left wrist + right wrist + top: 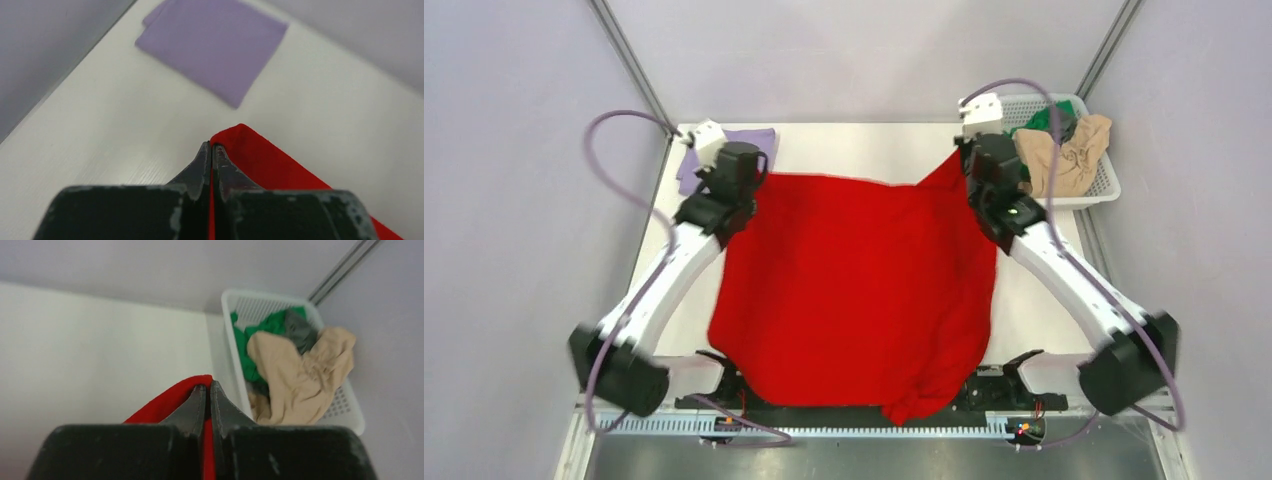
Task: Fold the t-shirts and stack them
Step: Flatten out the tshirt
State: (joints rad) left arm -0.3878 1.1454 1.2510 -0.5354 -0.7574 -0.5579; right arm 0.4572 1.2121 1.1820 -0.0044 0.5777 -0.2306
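Lavender shirt (pixel 210 45) lies folded at the counter's (pixel 864 150) far left corner. Your left end effector (pixel 212 146) pinches one far corner of the red shirt (pixel 854 290), which is spread mid-counter; your right end effector (pixel 208 385) pinches the other. A beige shirt (pixel 1069 155) and a green shirt (pixel 1049 118) sit heaped in the basket (pixel 1109 190), far right.

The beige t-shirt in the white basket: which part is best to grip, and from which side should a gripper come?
Grip a raised wrinkle near the middle of the beige t-shirt, coming straight from above. It lies crumpled on top of the green t-shirt in the basket, whose walls likely block a sideways approach.
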